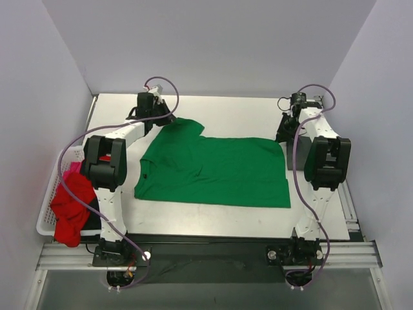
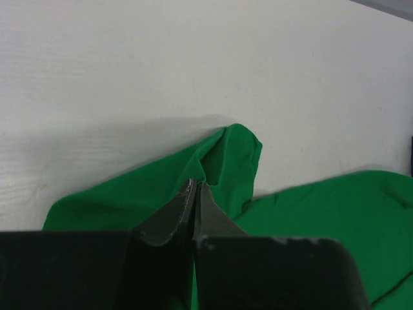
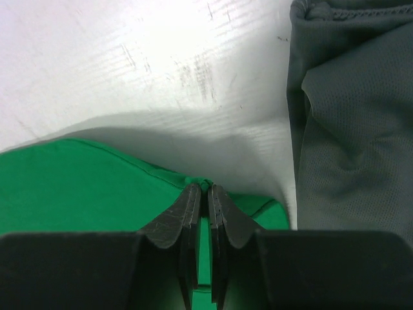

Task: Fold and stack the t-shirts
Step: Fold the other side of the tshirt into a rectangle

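Two claws are set on the far edge of the green t-shirt [image 1: 213, 171], which is spread flat at the middle of the worktop [image 1: 239, 113] in the top view, collar to the left and hem to the right. The left claw [image 1: 164, 121] is placed at the far left sleeve, the right claw [image 1: 282, 137] at the far right hem corner. A first lengthwise fold is judged to be in hand. For the next move, both corners would need to be lifted together and carried evenly toward the near edge, so that the cloth is laid over itself without skew. The red t-shirt [image 1: 71, 206] is seen hanging over the basket [image 1: 44, 223] at the near left.

In the left wrist view, the left claw [image 2: 194, 187] is seen pinched narrow on a raised fold of the green t-shirt [image 2: 310, 206], with cloth gathered at its tips.

In the right wrist view, the right claw [image 3: 201, 188] is likewise shown closed to a thin gap, with a small bit of the green t-shirt [image 3: 77, 187] caught at its tips. The dark grey t-shirt [image 3: 355, 129] is seen lying just to the right, and it is judged that it should not be snagged in the lift.
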Motion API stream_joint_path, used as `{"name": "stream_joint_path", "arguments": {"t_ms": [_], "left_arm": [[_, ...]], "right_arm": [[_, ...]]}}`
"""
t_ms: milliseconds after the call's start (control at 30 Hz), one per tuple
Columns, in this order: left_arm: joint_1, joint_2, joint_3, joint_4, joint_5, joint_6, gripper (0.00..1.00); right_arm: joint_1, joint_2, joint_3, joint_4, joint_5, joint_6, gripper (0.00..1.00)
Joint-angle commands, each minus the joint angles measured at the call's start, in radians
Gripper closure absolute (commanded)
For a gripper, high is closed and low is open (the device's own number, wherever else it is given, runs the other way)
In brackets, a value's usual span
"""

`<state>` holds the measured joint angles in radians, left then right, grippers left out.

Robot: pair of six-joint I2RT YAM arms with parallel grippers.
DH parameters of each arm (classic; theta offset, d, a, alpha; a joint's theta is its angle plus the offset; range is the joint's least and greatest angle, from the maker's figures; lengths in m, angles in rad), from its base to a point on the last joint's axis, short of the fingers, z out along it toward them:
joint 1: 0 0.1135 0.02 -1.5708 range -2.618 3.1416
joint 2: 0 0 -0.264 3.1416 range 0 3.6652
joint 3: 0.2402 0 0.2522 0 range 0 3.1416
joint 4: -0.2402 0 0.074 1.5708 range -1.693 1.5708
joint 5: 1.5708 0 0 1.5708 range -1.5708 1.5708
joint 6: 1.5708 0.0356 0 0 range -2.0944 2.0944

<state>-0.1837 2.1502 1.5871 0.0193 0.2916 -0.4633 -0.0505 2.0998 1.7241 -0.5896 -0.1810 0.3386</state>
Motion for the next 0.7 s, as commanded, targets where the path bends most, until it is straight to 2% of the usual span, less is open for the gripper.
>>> {"name": "stream_joint_path", "arguments": {"t_ms": [0,267,433,667], "left_arm": [[0.009,-0.156,-0.085,0.145,0.075,-0.005,1.00],[0.016,-0.354,-0.340,0.150,0.050,0.014,1.00],[0.016,-0.450,-0.455,0.131,0.040,0.018,1.00],[0.013,-0.640,-0.602,0.076,-0.045,0.023,1.00]], "right_arm": [[0.006,-0.089,-0.038,-0.047,-0.002,-0.024,1.00],[0.009,-0.156,-0.119,-0.045,0.000,-0.056,1.00],[0.011,-0.208,-0.185,-0.041,0.015,-0.073,1.00],[0.011,-0.274,-0.297,-0.018,0.029,-0.084,1.00]]}}
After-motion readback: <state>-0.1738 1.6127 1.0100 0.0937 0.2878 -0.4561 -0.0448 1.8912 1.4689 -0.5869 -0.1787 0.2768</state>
